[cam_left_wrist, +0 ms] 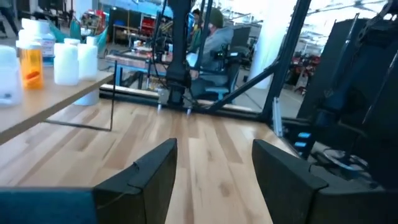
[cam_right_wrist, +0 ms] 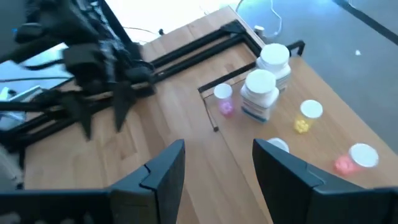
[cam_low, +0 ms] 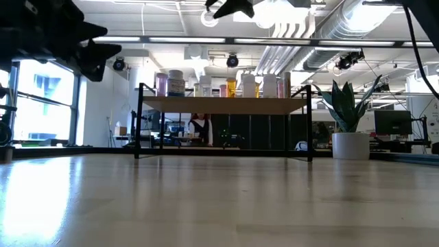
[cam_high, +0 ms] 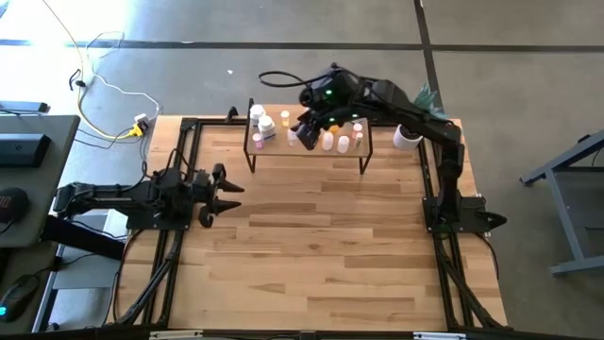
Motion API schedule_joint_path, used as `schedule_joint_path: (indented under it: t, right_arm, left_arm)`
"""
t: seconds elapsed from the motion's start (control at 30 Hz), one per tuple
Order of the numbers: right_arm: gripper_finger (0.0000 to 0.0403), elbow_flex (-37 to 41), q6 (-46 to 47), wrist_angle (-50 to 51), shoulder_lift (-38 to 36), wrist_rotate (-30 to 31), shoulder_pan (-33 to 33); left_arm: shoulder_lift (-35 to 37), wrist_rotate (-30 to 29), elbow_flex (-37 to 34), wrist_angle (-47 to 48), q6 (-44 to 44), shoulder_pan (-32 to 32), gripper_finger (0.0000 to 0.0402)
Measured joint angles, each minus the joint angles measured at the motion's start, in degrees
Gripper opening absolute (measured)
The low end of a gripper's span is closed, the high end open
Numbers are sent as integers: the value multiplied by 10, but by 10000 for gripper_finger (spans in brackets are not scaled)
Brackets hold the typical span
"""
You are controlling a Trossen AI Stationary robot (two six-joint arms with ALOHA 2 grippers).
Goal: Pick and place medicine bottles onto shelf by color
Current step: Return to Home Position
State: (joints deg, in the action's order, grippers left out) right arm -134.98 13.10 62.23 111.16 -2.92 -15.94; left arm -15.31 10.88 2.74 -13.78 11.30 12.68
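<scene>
The light-wood shelf [cam_high: 283, 151] on black legs stands at the table's far side. Several small bottles stand on it: two larger white ones [cam_right_wrist: 261, 93] at its left end, pink ones [cam_right_wrist: 224, 102], an orange one [cam_right_wrist: 305, 118] and white ones [cam_high: 328, 142]. They show in a row in the low view [cam_low: 226, 86]. My right gripper [cam_high: 305, 134] hovers open and empty above the shelf's left-middle part, and its fingers [cam_right_wrist: 163, 171] point down over the shelf's near edge. My left gripper [cam_high: 223, 194] is open and empty above the table's left side, away from the shelf.
A white plant pot [cam_high: 408, 137] with a green plant stands right of the shelf, also seen in the low view [cam_low: 350, 145]. Black frame rails [cam_high: 179, 170] run along the table's left and right sides. Bare wooden tabletop [cam_high: 321, 246] lies in front of the shelf.
</scene>
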Motion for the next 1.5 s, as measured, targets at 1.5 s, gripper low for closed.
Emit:
schedule_joint_path:
  t: [1.5]
  right_arm:
    - [179,1162,130,-483,-968,63,92]
  left_arm:
    - [-5,-34,-20,28,5,24,200]
